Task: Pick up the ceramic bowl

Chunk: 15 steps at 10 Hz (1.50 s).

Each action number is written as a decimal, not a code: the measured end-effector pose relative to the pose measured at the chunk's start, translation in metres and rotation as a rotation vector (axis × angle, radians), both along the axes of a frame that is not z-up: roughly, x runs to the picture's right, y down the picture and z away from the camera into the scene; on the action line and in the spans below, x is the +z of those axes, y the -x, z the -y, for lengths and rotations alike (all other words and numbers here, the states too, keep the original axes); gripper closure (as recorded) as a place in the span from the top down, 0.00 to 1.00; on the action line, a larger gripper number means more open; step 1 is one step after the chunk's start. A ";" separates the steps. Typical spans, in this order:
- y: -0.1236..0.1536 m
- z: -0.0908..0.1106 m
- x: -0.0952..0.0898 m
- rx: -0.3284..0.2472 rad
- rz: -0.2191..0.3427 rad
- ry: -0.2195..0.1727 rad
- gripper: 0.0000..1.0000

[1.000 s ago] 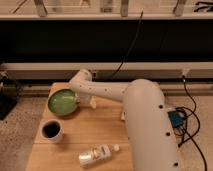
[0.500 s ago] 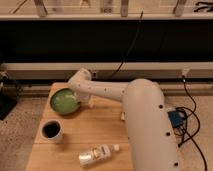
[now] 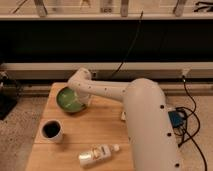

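I am holding the end effector (image 3: 80,100) at the right rim of the ceramic bowl (image 3: 66,98), far-left over the bench (image 3: 102,127) — clenched — bowl tilted and lifted.

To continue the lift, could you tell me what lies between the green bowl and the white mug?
In the camera view, only bare wooden table lies between the ceramic bowl and the mug; the gripper sits at the bowl's rim.
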<state>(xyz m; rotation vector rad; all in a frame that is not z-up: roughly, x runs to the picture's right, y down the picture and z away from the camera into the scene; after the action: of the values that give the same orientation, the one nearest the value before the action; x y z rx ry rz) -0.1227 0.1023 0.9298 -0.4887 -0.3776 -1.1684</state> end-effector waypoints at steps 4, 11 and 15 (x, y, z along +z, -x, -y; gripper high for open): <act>-0.001 0.002 -0.002 0.001 -0.001 0.000 0.01; -0.012 0.005 -0.005 -0.039 -0.001 0.002 0.01; -0.013 0.008 -0.009 -0.065 0.006 0.000 0.01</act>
<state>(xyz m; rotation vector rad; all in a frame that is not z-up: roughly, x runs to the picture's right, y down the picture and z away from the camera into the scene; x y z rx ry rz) -0.1101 0.0940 0.9211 -0.5007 -0.3696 -1.2332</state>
